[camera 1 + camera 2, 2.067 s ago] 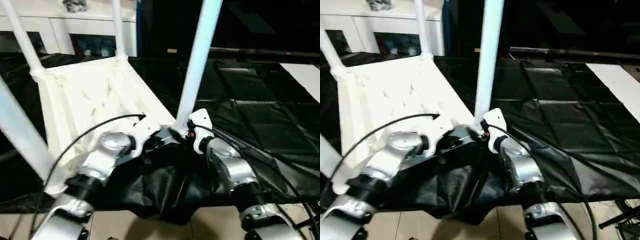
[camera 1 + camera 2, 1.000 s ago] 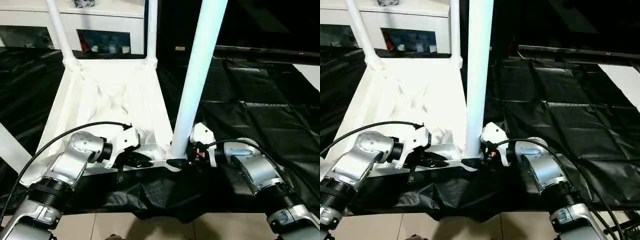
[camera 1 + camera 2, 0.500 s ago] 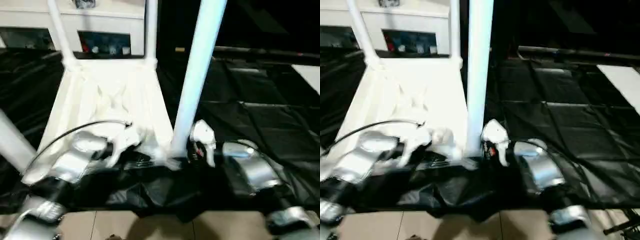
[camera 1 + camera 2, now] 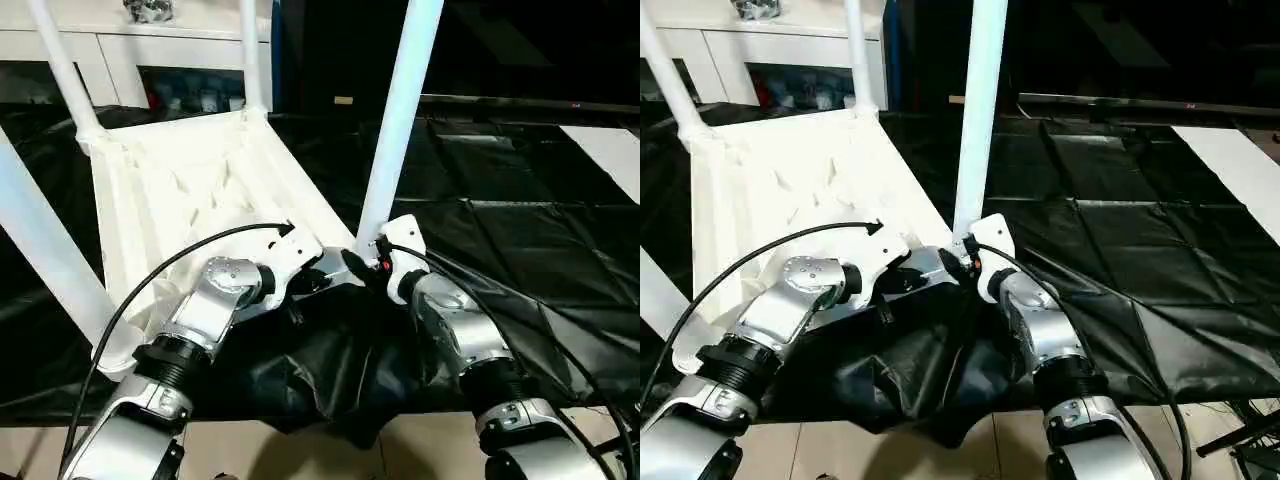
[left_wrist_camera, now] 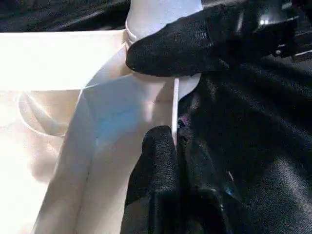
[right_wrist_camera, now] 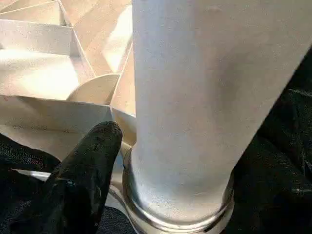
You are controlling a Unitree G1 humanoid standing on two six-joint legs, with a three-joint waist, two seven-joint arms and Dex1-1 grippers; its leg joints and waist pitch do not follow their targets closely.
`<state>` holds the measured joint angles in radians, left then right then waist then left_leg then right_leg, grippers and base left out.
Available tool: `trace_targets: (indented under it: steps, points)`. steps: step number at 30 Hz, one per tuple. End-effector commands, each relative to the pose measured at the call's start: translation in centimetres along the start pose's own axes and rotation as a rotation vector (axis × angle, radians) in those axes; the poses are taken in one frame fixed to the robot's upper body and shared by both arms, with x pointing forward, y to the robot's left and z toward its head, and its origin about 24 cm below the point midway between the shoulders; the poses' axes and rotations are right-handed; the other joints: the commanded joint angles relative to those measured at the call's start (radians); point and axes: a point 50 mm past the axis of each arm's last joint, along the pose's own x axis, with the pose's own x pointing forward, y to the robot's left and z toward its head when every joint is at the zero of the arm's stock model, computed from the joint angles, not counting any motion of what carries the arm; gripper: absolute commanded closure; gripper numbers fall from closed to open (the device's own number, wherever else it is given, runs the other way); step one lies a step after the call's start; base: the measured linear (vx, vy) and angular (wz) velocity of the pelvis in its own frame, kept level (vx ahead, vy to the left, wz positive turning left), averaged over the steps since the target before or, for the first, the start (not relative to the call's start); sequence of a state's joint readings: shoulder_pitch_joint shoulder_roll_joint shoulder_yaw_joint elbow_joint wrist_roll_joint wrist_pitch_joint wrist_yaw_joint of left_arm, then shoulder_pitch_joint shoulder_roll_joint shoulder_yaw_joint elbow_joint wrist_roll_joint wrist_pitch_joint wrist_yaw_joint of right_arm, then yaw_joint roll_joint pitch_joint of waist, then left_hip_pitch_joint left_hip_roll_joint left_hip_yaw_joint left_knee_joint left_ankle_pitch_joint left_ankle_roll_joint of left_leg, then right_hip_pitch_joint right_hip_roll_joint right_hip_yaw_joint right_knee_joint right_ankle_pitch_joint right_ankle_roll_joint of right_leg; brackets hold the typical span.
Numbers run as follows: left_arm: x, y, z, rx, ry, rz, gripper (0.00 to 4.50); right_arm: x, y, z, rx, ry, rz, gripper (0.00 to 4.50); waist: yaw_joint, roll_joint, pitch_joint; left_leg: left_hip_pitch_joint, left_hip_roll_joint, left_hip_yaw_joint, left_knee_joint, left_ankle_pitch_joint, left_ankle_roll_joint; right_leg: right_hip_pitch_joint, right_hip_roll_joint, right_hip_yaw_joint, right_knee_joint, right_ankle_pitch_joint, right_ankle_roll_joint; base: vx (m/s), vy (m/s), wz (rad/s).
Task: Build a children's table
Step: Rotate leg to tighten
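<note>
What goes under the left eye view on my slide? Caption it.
Both grippers meet at the near corner of the upturned tabletop, beside a standing leg.

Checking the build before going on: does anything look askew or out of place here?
The black sheet under the table top is rucked into folds at the near edge, by the corner where the left gripper and right gripper meet. All four legs stand in their corner sockets; nothing looks broken.

The children's table (image 4: pixel 190 190) is smooth white plastic with a ribbed underside, its tube legs (image 4: pixel 400 120) faintly glossy. Crinkled, shiny black sheeting (image 4: pixel 520 240) covers the work table. The forearms (image 4: pixel 455 330) are brushed silver metal.
</note>
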<state>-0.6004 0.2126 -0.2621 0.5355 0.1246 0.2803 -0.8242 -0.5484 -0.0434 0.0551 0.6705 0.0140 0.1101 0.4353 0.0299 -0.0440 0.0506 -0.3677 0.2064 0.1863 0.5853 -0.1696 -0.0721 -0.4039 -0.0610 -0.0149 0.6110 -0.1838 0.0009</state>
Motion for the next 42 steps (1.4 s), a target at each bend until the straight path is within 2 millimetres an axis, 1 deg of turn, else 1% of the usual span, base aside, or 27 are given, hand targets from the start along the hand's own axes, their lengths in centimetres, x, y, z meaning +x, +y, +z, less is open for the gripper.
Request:
trace_targets:
  steps: [1,2,3,4,5,6,7,8,9,11,12,13,14,15,16,17,18,20,21,22,23,25,29,30,34,38,42]
  points:
    - [0.9,-1.2,1.3,0.034,-0.071,-0.060,4.50,1.2,4.4,0.8,-0.033,-0.025,0.256,0.61,0.000,0.004,-0.054,0.013,0.016,-0.012,-0.075,-0.344,-0.014,0.024,-0.057,0.026,-0.093,-0.378,-0.148,0.000,0.000,0.00]
    - [0.5,-1.0,1.1,0.043,-0.075,-0.075,4.50,0.9,3.9,0.9,-0.058,-0.027,0.279,0.46,-0.001,0.003,-0.054,0.011,0.016,-0.013,-0.076,-0.346,-0.014,0.025,-0.058,0.026,-0.093,-0.381,-0.148,0.000,0.000,0.00]
    - [0.5,-1.0,1.1,0.043,-0.075,-0.075,4.50,0.9,3.9,0.9,-0.058,-0.027,0.279,0.46,0.000,0.003,-0.055,0.010,0.016,-0.014,-0.076,-0.344,-0.013,0.028,-0.058,0.024,-0.093,-0.380,-0.147,0.000,0.000,0.00]
    - [0.2,-0.9,0.9,0.046,-0.077,-0.093,4.50,0.6,3.4,1.0,-0.084,-0.026,0.297,0.31,0.001,0.004,-0.055,0.012,0.017,-0.013,-0.075,-0.340,-0.012,0.026,-0.057,0.026,-0.093,-0.370,-0.149,0.000,0.000,0.00]
    - [-0.4,-0.7,0.7,0.059,-0.077,-0.123,4.50,-0.2,2.7,1.1,-0.129,-0.020,0.352,0.31,0.000,0.005,-0.055,0.012,0.017,-0.011,-0.074,-0.332,-0.008,0.026,-0.057,0.027,-0.091,-0.349,-0.156,0.000,0.000,0.00]
    - [-0.7,-0.6,0.6,0.066,-0.079,-0.135,4.50,-0.4,2.5,1.1,-0.145,-0.017,0.372,0.31,0.003,0.004,-0.056,0.011,0.017,-0.012,-0.074,-0.327,-0.005,0.029,-0.057,0.027,-0.091,-0.344,-0.157,0.000,0.000,0.00]
    - [-0.9,-0.6,0.5,0.067,-0.077,-0.147,4.50,-0.7,2.3,1.1,-0.157,-0.016,0.392,0.31,0.003,0.002,-0.057,0.007,0.018,-0.009,-0.073,-0.307,0.003,0.031,-0.056,0.028,-0.087,-0.311,-0.163,0.000,0.000,0.00]
    - [-1.0,-0.5,0.4,0.067,-0.075,-0.157,4.50,-0.9,2.1,1.1,-0.167,-0.014,0.409,0.31,0.003,0.004,-0.057,0.007,0.018,-0.010,-0.073,-0.295,0.005,0.032,-0.057,0.028,-0.085,-0.296,-0.167,0.000,0.000,0.00]
    - [-1.4,-0.5,0.3,0.075,-0.070,-0.179,4.50,-1.4,1.8,1.1,-0.177,-0.008,0.445,0.31,0.007,0.004,-0.060,0.010,0.019,-0.007,-0.071,-0.264,0.012,0.034,-0.056,0.028,-0.081,-0.242,-0.184,0.000,0.000,0.00]
    - [-2.3,-0.6,-0.1,0.095,-0.062,-0.251,4.50,-2.5,1.1,1.2,-0.207,0.005,0.521,0.31,0.009,0.003,-0.060,0.007,0.020,-0.007,-0.070,-0.249,0.021,0.039,-0.056,0.028,-0.076,-0.209,-0.194,0.000,0.000,0.00]
    - [-2.7,-0.7,-0.3,0.111,-0.065,-0.289,4.50,-2.9,0.8,1.2,-0.220,0.012,0.546,0.31,0.012,0.004,-0.062,0.008,0.021,-0.008,-0.070,-0.231,0.029,0.042,-0.055,0.026,-0.072,-0.174,-0.204,0.000,0.000,0.00]
    - [-2.9,-0.7,-0.4,0.122,-0.067,-0.312,4.50,-3.1,0.6,1.2,-0.228,0.016,0.560,0.31,0.010,0.005,-0.062,0.005,0.021,-0.006,-0.068,-0.225,0.034,0.041,-0.055,0.028,-0.069,-0.152,-0.211,0.000,0.000,0.00]
    - [-3.3,-0.8,-0.6,0.121,-0.062,-0.343,4.50,-3.3,0.3,1.2,-0.233,0.019,0.570,0.31,0.010,0.007,-0.064,0.011,0.021,-0.004,-0.066,-0.207,0.041,0.038,-0.053,0.027,-0.065,-0.106,-0.234,0.000,0.000,0.00]
    - [-3.3,-0.8,-0.6,0.121,-0.062,-0.344,4.50,-3.4,0.3,1.2,-0.233,0.019,0.570,0.31,0.011,0.007,-0.064,0.011,0.021,-0.003,-0.066,-0.203,0.042,0.040,-0.053,0.026,-0.064,-0.097,-0.240,0.000,0.000,0.00]
    - [-3.9,-0.9,-0.9,0.118,-0.051,-0.390,4.50,-3.7,-0.1,1.3,-0.241,0.029,0.596,0.31,0.012,0.007,-0.063,0.010,0.022,-0.003,-0.067,-0.201,0.042,0.041,-0.054,0.026,-0.063,-0.091,-0.248,0.000,0.000,0.00]
    - [-4.2,-0.9,-1.1,0.120,-0.043,-0.407,4.50,-3.9,-0.2,1.3,-0.244,0.035,0.611,0.31,0.012,0.013,-0.063,0.011,0.021,-0.004,-0.067,-0.204,0.039,0.040,-0.053,0.026,-0.063,-0.095,-0.249,0.000,0.000,0.00]
    - [-4.2,-0.9,-1.1,0.120,-0.043,-0.407,4.50,-3.9,-0.2,1.3,-0.244,0.035,0.611,0.64,0.011,0.011,-0.061,0.012,0.021,-0.004,-0.069,-0.218,0.033,0.041,-0.052,0.025,-0.065,-0.112,-0.247,0.000,0.000,0.00]
    - [-4.9,-0.6,-1.4,0.125,-0.027,-0.426,4.50,-4.4,-0.2,1.3,-0.256,0.058,0.661,0.64,0.013,0.011,-0.059,0.017,0.024,-0.002,-0.070,-0.245,0.024,0.038,-0.053,0.026,-0.068,-0.144,-0.245,0.000,0.000,0.00]
    - [-5.1,-0.5,-1.5,0.125,-0.025,-0.428,4.50,-4.6,-0.2,1.2,-0.263,0.068,0.680,0.83,0.017,0.010,-0.058,0.018,0.024,-0.002,-0.071,-0.259,0.018,0.036,-0.054,0.027,-0.070,-0.177,-0.235,0.000,0.000,0.00]
    - [-5.3,-0.4,-1.6,0.123,-0.025,-0.433,4.50,-4.7,-0.1,1.1,-0.269,0.078,0.695,0.83,0.017,0.011,-0.057,0.017,0.024,-0.002,-0.072,-0.263,0.015,0.036,-0.054,0.027,-0.070,-0.186,-0.232,0.000,0.000,0.00]
    - [-5.5,-0.3,-1.6,0.120,-0.026,-0.442,4.50,-4.8,-0.1,1.0,-0.277,0.092,0.711,0.98,0.020,0.009,-0.057,0.018,0.024,-0.003,-0.072,-0.264,0.011,0.036,-0.054,0.027,-0.071,-0.195,-0.228,0.000,0.000,0.00]
    - [-5.6,-0.3,-1.6,0.119,-0.027,-0.446,4.50,-4.9,0.0,0.9,-0.284,0.101,0.721,1.14,0.022,0.008,-0.058,0.018,0.024,-0.003,-0.072,-0.264,0.007,0.035,-0.055,0.028,-0.071,-0.202,-0.223,0.000,0.000,0.00]
    - [-5.8,-0.4,-1.6,0.114,-0.034,-0.456,4.50,-4.9,0.1,0.7,-0.288,0.110,0.733,1.51,0.025,0.005,-0.059,0.017,0.023,-0.002,-0.071,-0.245,0.005,0.036,-0.055,0.028,-0.068,-0.186,-0.221,0.000,0.000,0.00]
    - [-5.9,-0.4,-1.6,0.112,-0.034,-0.459,4.50,-4.9,0.1,0.7,-0.289,0.111,0.735,1.51,0.025,0.005,-0.059,0.016,0.022,-0.002,-0.071,-0.238,0.007,0.037,-0.055,0.028,-0.067,-0.177,-0.223,0.000,0.000,0.00]
    - [-5.9,-0.5,-1.6,0.109,-0.036,-0.464,4.50,-4.8,0.2,0.8,-0.289,0.108,0.734,1.89,0.026,0.005,-0.060,0.015,0.022,-0.001,-0.069,-0.220,0.014,0.039,-0.054,0.027,-0.065,-0.149,-0.228,0.000,0.000,0.00]
    - [-5.9,-0.6,-1.7,0.107,-0.035,-0.469,4.50,-4.9,0.2,0.7,-0.285,0.107,0.737,2.01,0.026,0.006,-0.060,0.016,0.022,-0.002,-0.069,-0.231,0.009,0.038,-0.055,0.027,-0.067,-0.175,-0.223,0.000,0.000,0.00]
    - [-5.7,-0.4,-1.6,0.104,-0.042,-0.443,4.50,-4.9,0.4,0.4,-0.269,0.105,0.734,2.03,0.026,0.006,-0.062,0.016,0.021,-0.002,-0.068,-0.222,0.011,0.039,-0.054,0.027,-0.065,-0.156,-0.226,0.000,0.000,0.00]
